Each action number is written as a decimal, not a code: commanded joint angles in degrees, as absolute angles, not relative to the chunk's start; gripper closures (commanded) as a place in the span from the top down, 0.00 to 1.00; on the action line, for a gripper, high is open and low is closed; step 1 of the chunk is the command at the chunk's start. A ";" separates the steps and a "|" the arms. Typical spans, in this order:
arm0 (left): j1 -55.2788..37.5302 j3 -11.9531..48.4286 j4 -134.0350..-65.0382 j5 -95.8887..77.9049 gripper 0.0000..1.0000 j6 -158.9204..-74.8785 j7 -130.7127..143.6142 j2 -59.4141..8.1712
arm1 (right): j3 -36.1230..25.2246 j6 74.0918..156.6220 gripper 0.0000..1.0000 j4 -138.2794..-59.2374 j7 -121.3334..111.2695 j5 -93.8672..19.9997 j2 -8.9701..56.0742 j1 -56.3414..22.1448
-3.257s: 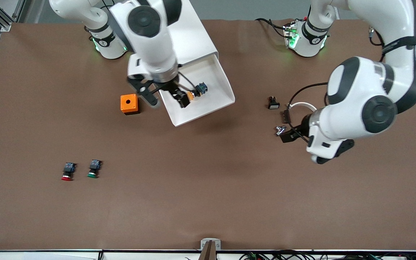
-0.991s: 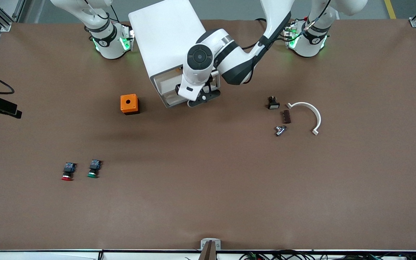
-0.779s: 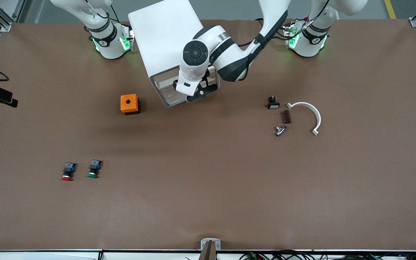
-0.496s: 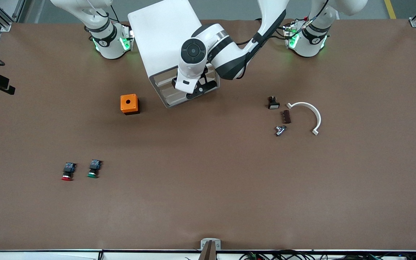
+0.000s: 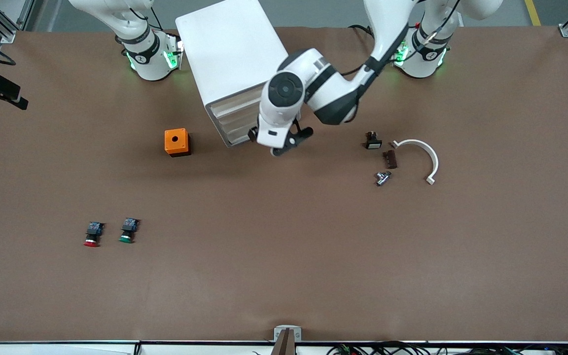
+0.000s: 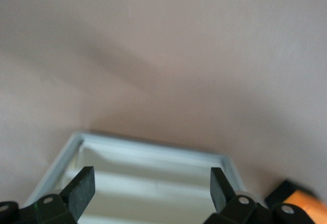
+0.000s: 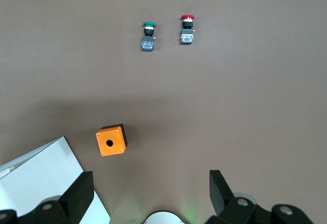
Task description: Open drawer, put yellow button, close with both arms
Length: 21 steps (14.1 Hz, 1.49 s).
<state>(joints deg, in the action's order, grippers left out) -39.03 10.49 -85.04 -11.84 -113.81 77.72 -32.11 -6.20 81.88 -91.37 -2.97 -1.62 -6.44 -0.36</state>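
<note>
The white cabinet [image 5: 230, 49] stands between the two arm bases. Its uppermost drawer [image 5: 232, 102] is shut, flush with the three below. The yellow button is out of view. My left gripper [image 5: 280, 144] hangs just in front of the cabinet's front, at the corner toward the left arm's end. In the left wrist view it [image 6: 152, 185] is open and empty, with the cabinet's front [image 6: 153, 155] between its fingers but apart from them. My right gripper [image 7: 148, 191] is open and empty, high up.
An orange box [image 5: 176, 142] sits beside the cabinet, toward the right arm's end. Red-capped [image 5: 91, 235] and green-capped [image 5: 126, 231] buttons lie nearer the front camera. A black part [image 5: 373, 141], a brown piece [image 5: 391, 159], a metal piece [image 5: 382, 177] and a white curved piece [image 5: 428, 149] lie toward the left arm's end.
The drawer, open with the yellow button held over it, is now shut. My left gripper pushed at the cabinet front, then drew back from it. The right arm has lifted away.
</note>
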 commanded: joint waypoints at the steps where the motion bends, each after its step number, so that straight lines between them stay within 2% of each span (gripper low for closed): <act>1: -33.86 10.90 -84.20 -7.84 0.99 -113.12 77.43 -29.80 | -5.45 83.23 1.00 -93.25 -3.16 -1.14 -8.52 0.53; 4: -27.44 10.81 -84.37 -3.18 1.00 -111.98 72.54 -27.43 | -5.54 83.41 1.00 -93.34 -3.08 -0.79 -8.79 0.62; 12: -9.25 10.81 -84.20 -0.62 1.00 -96.18 53.36 -16.10 | -5.62 83.67 1.00 -93.69 -0.88 -0.53 -9.05 0.70; 16: -3.00 11.42 -84.64 0.00 0.99 -92.56 42.92 -10.91 | -5.54 84.37 1.00 -93.69 -0.88 -0.53 -9.05 0.70; 18: -1.15 11.34 -85.69 0.00 0.99 -90.10 39.48 -8.01 | -5.54 84.20 1.00 -93.78 -0.88 -0.53 -9.14 0.70; 21: 2.28 10.90 -91.39 -0.09 0.99 -89.65 27.99 -1.25 | -5.62 84.11 1.00 -93.87 -0.88 -0.79 -9.14 0.79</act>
<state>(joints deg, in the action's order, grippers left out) -0.02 10.46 -85.51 -1.20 -89.45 34.54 -7.26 -6.45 83.52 -92.13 -1.63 -1.04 -7.30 -0.33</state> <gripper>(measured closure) 0.009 0.000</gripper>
